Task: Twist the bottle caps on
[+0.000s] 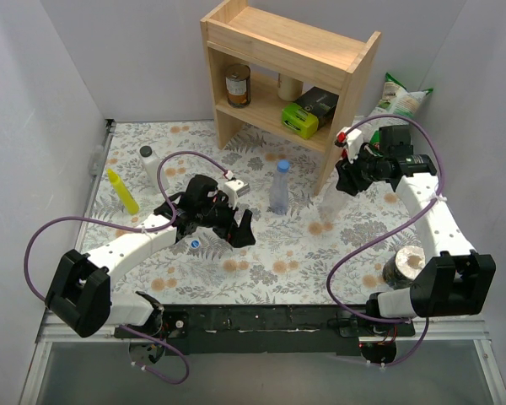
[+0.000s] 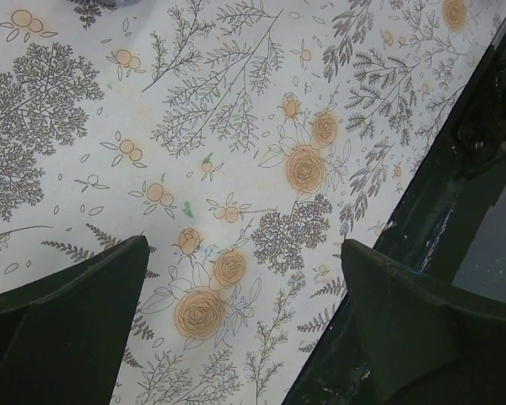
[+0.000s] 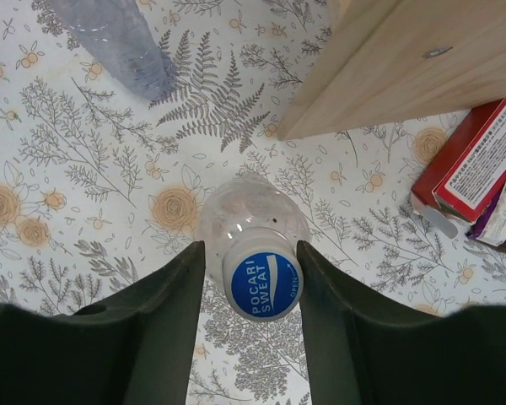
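A clear bottle (image 3: 251, 221) stands under my right gripper (image 3: 250, 246), topped by a blue "Pocari Sweat" cap (image 3: 262, 285). The cap sits between the fingers with a narrow gap on the left, so the jaws stand slightly open around it. From above, this bottle (image 1: 325, 211) is just below the right gripper (image 1: 343, 180). A second, bluish bottle (image 1: 279, 190) with a blue cap (image 1: 282, 165) stands mid-table and also shows as the bluish bottle (image 3: 118, 38). A loose blue cap (image 1: 196, 242) lies beside my left gripper (image 1: 239, 232). The left gripper (image 2: 244, 245) is wide open over bare cloth.
A wooden shelf (image 1: 287, 59) with a can and a green box stands at the back; its leg (image 3: 405, 59) is close to the right gripper. A white dark-capped bottle (image 1: 149, 164) and a yellow squeeze bottle (image 1: 122, 190) stand at the left. A red box (image 3: 481, 160) lies near the shelf.
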{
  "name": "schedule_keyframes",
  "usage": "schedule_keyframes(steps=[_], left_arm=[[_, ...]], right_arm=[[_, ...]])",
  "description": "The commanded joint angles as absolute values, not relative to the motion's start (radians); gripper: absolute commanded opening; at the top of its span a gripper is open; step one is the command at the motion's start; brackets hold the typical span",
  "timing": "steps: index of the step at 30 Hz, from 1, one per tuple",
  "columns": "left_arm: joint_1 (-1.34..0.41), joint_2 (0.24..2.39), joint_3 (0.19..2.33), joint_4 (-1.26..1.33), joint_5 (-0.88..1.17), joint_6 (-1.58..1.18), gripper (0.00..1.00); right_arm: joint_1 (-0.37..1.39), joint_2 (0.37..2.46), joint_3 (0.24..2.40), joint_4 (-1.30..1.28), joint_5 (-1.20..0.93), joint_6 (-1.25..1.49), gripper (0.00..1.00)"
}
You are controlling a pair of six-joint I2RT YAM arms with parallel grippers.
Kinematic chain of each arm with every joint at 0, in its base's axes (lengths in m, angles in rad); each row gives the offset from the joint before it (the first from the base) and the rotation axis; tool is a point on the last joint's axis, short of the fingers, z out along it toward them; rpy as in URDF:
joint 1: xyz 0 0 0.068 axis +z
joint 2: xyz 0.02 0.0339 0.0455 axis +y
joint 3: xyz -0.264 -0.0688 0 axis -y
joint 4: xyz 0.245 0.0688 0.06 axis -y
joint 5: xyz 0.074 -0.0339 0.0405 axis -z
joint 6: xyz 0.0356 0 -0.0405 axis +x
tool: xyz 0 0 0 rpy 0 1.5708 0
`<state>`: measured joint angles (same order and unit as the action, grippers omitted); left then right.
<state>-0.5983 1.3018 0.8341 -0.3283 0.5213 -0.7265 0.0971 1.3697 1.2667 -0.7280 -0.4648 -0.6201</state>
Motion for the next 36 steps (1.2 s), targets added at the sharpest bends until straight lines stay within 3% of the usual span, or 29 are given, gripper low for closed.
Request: schedule_keyframes(steps=[1,10,13,17,23,30,36], left_arm=[[-0.591,1.301,0.845,-0.31,0.546,-0.723,0.98],[-0.588,1.304,0.839,-0.299,0.558,-0.718,0.98],[-0.586,1.301,0.842,-0.299,0.566,-0.704,0.98],[-0.586,1.299,0.883,-0.308,0.578,-0.594,0.98],[-0.569,1.394,1.197,-0.281,0.499,-0.437,0.98],[-0.341,1.523,1.598,-0.164,0.266,-0.483,0.98],[-0.126,1.416,1.545,-0.17,0.103,-0.489,0.98]], right_arm=[[0.091,1.376,1.272,-0.71,-0.452,-0.591,0.56],[0.091,1.37,1.279,-0.712,-0.474,-0.589,0.66],[0.091,1.356,1.305,-0.724,-0.48,-0.591,0.84],[0.092,1.307,1.388,-0.758,-0.453,-0.562,0.91],[0.141,1.224,1.479,-0.551,-0.525,-0.479,0.93],[0.478,1.327,1.494,-0.189,-0.52,-0.416,0.86],[0.675,1.445,1.415,0.093,-0.538,-0.319,0.9]])
